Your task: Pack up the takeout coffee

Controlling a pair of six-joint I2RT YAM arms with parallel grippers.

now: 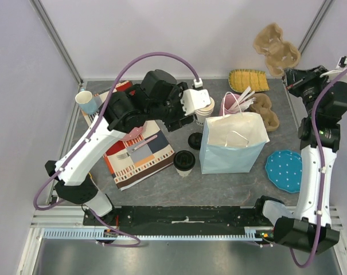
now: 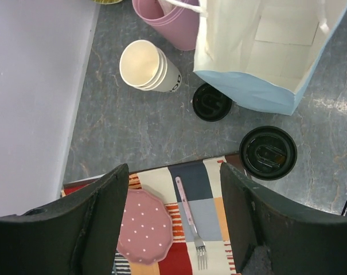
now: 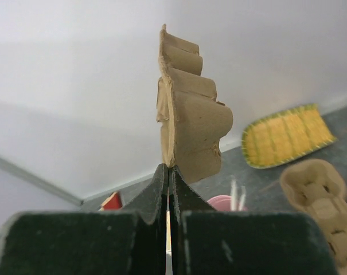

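Observation:
The takeout coffee [image 1: 184,162], a small white cup with a black lid, stands on the table left of the light-blue paper bag [image 1: 233,143]. In the left wrist view its lid [image 2: 268,153] shows beside the placemat's corner. My left gripper [image 1: 174,119] is open and empty, held above the striped placemat [image 1: 139,154]; in its own view [image 2: 173,172] a pink plate and a fork lie between the fingers. My right gripper [image 1: 285,71] is shut on a brown cardboard cup carrier [image 1: 276,48] and holds it high at the back right; its wrist view shows the jaws [image 3: 168,169] pinching the carrier's edge [image 3: 190,114].
A loose black lid [image 1: 195,140] lies by the bag. A stack of lidless cups [image 2: 147,67], a pink cup with utensils [image 1: 233,103], a second carrier [image 1: 265,112] and a yellow tray [image 1: 248,80] stand behind. A blue plate [image 1: 285,171] lies right; a blue-banded cup [image 1: 87,102] far left.

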